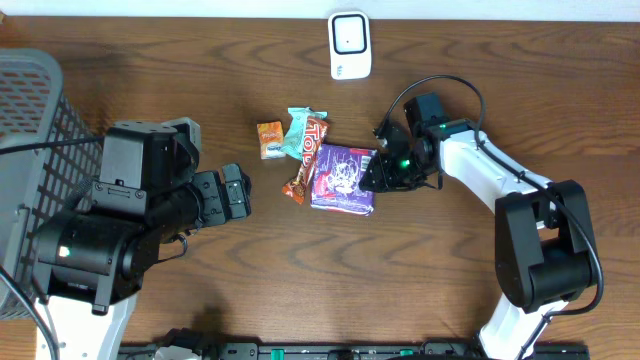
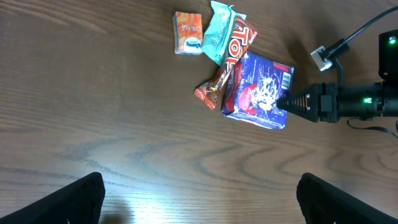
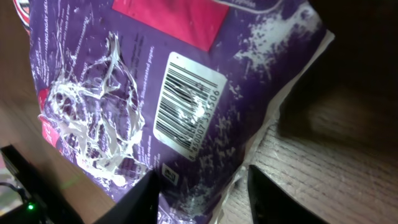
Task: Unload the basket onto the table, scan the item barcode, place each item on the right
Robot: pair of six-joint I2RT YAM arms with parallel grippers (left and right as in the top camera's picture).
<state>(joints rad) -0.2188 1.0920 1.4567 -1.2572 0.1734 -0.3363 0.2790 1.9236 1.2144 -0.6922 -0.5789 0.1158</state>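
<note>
Nearest the robot, the left claw (image 1: 240, 190) hovers over bare table (image 1: 400, 280) with its two fingers spread wide and nothing between them. A dark mesh basket (image 1: 30, 110) stands at the left edge. Farther out, the right claw (image 1: 374, 178) reaches in from the right to the purple packet (image 1: 340, 178), which lies flat at mid-table. Its fingers (image 3: 146, 196) are partly drawn in on either side of the packet's right edge, but I cannot tell whether they pinch it. The packet's barcode (image 3: 188, 102) faces up. A red candy bar (image 1: 308, 160) touches the packet's left side, with a teal wrapper (image 1: 297, 130) and an orange sachet (image 1: 270, 140) just beyond. The white scanner (image 1: 350, 45) sits at the far edge, well apart.
</note>
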